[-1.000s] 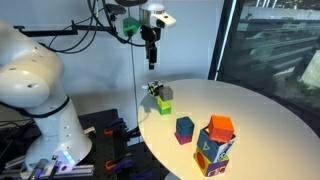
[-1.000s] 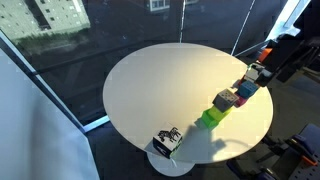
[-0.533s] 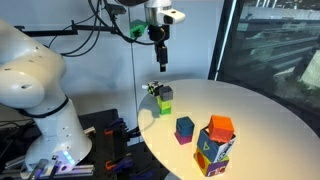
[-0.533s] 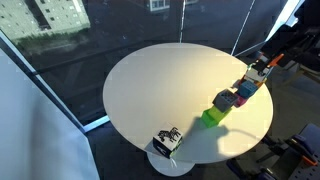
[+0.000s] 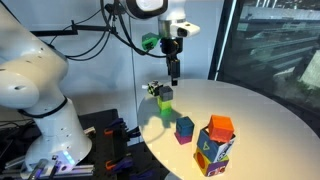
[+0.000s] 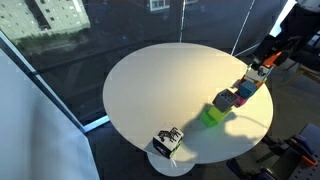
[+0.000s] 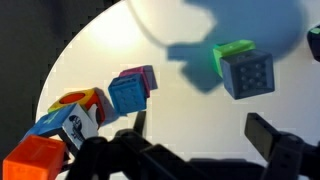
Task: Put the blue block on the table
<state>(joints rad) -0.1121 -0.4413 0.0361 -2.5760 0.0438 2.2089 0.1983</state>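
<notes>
One gripper [image 5: 174,72] hangs above the round white bench [image 5: 255,110]; in the wrist view the jaws are apart with nothing between them. The blue block [image 5: 185,125] appears to sit on a magenta cube [image 7: 146,76] near the bench edge, below the gripper and untouched. A grey cube [image 5: 164,94] is stacked on a green block [image 5: 165,108] close by. An orange block [image 5: 221,126] tops a multicoloured cube [image 5: 212,152].
</notes>
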